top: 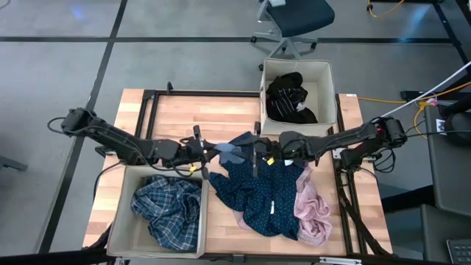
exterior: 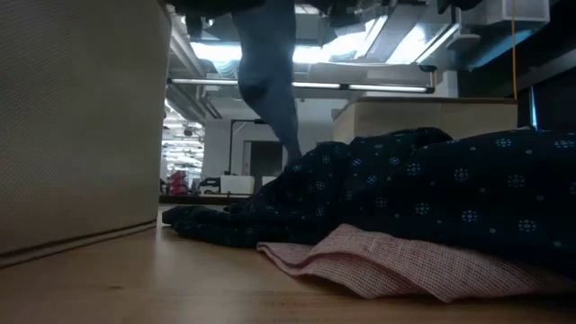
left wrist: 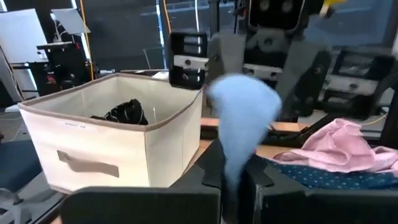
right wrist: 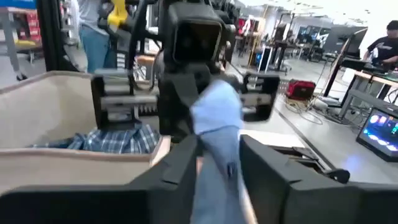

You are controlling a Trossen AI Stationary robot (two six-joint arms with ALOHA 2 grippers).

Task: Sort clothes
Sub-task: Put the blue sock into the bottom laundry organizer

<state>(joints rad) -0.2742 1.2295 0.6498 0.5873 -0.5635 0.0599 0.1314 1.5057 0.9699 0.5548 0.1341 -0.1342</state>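
Progress: the sort is partly complete. The blue plaid shirt [top: 168, 204] lies in the near-left box [top: 118, 221], and a black garment [top: 289, 98] lies in the far box [top: 333, 88]. Three items remain unsorted. The navy white-dotted garment [top: 261, 193] and the pale pink garment [top: 313, 210] lie on the counter [top: 184, 110], pink partly under navy at its right edge. The small light blue piece [top: 230, 152] hangs in the air above the counter centre, between the two arms.

Both arms meet at the counter centre. The left end effector [left wrist: 233, 177] is closed on the upper part of the light blue piece. The right end effector [right wrist: 217, 158] is opening to let go of the same piece. In the judgement of this view, the right end effector must fully release before the piece can travel to a box.

Obstructions: the navy garment lies directly beneath the held piece. An office chair [top: 294, 22] stands on the floor beyond the far box, clear of the work area.
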